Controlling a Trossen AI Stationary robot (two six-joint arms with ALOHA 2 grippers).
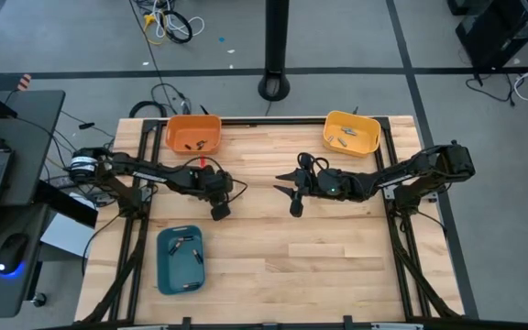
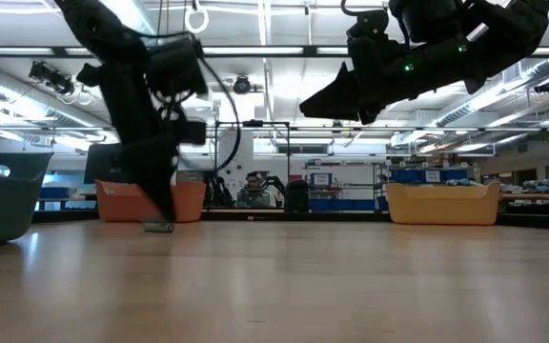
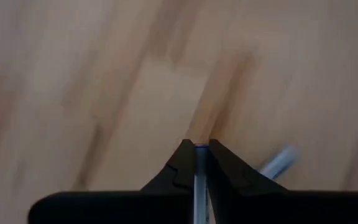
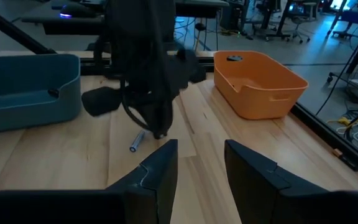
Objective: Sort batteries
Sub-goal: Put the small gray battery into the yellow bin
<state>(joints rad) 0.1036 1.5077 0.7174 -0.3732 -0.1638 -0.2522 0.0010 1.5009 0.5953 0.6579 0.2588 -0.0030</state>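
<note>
One small silvery battery (image 4: pixel 137 142) lies on its side on the wooden table, right next to my left gripper (image 4: pixel 160 134). That gripper (image 1: pixel 220 213) points down at the table between the orange and teal trays, fingers shut to a thin slit (image 3: pixel 201 149). The battery (image 3: pixel 278 163) lies just beside its tips, and the low view shows it at their foot (image 2: pixel 158 227). My right gripper (image 1: pixel 289 197) hangs open above the middle of the table (image 4: pixel 199 165), well clear of the surface (image 2: pixel 327 100). My left gripper comes from above with its shut tips (image 2: pixel 167 215) close to the table, next to the battery. Whether they touch the battery or the wood, I cannot tell.
An orange tray (image 1: pixel 193 134) at the far left holds a few dark batteries. A yellow tray (image 1: pixel 351 133) at the far right holds some too. A teal tray (image 1: pixel 181 259) at the near left holds a few. Bare wood spreads over the near right of the table.
</note>
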